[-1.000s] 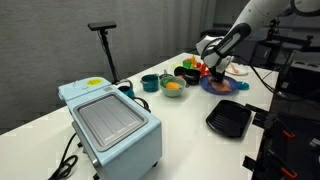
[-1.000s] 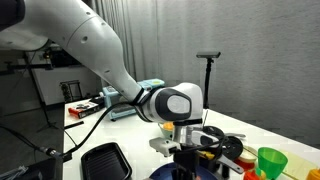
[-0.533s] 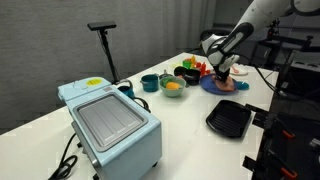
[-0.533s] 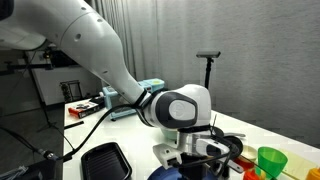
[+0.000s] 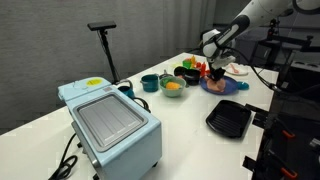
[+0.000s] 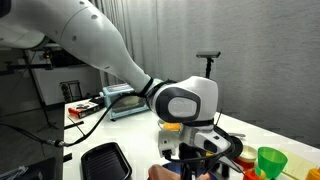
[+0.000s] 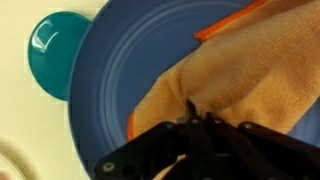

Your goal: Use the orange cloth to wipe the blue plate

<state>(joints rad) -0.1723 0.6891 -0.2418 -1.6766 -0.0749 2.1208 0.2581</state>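
In the wrist view a teal bowl (image 7: pixel 55 52) sits up and to the left of the claw (image 7: pixel 196 118). It lies just off the rim of the blue plate (image 7: pixel 130 70) and outside the area to be wiped. The plate lies directly beneath the claw and spreads out to its left, where a broad bare arc of glaze shows. That uncovered side looks like the part not yet wiped.

The orange cloth (image 7: pixel 250 80) lies on the plate from the claw outward to its right. It is gathered into a ridge that rises to the fingertips. The dark fingers are drawn together on that ridge, pinching a fold of the cloth. A pinch there probably leaves the loose rest of the fabric trailing flat on the plate, so it drags as a pad when the arm sweeps.

In an exterior view the claw (image 5: pixel 216 72) points straight down over the plate (image 5: pixel 226 88). That posture suits pressing the cloth down instead of lifting it away. A black grill pan (image 5: pixel 228 118) rests near the claw on its camera side, apart from the plate.
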